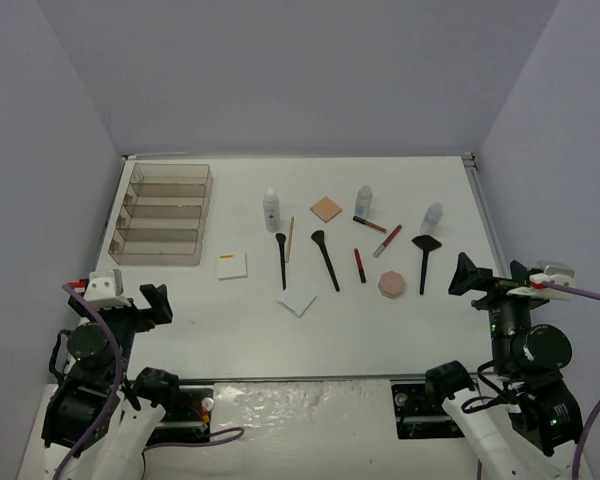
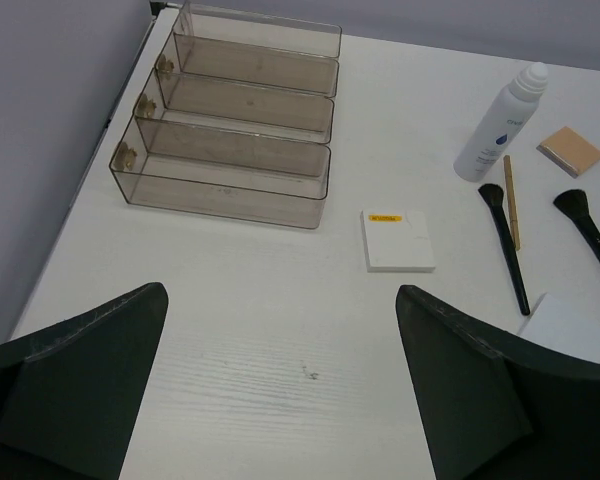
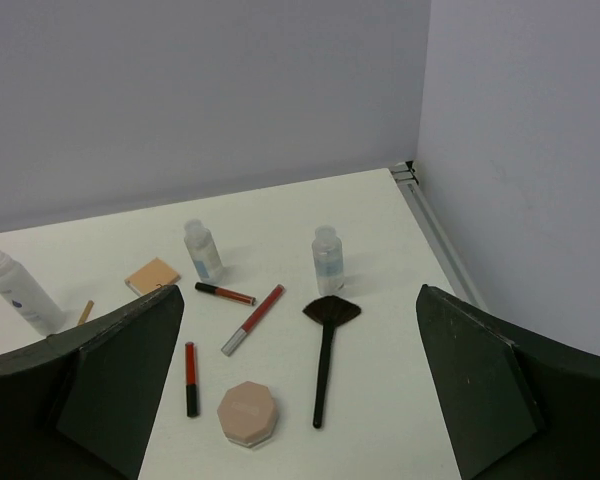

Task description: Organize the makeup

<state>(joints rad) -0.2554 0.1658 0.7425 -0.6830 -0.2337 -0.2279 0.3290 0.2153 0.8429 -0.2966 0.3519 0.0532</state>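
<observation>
Makeup (image 1: pixel 360 265) lies loose in a band across the middle, none yet in the tray (image 1: pixel 130 215) at ten o'clock: pad (image 1: pixel 232 265) at nine, brushes (image 1: pixel 325 258) and bottles (image 1: pixel 271 210) (compacts (image 1: pixel 391 285) too) near centre, fan brush (image 1: pixel 425 255) at three. Left gripper (image 2: pixel 280 300) and right gripper (image 3: pixel 298 295) both gape wide, empty. Sorting looks unstarted; the left should probably reach for the pad first.

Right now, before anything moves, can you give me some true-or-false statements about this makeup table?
1. The organizer tray holds no makeup. True.
2. Both tools grip brushes. False: the left tool and right tool are open, holding nothing.
3. The pink round compact lies beside the fan brush. True.
4. The tall white bottle lies on its side. False: it stands upright.
5. The white pad sits in the tray. False: it lies on the table near it.
</observation>
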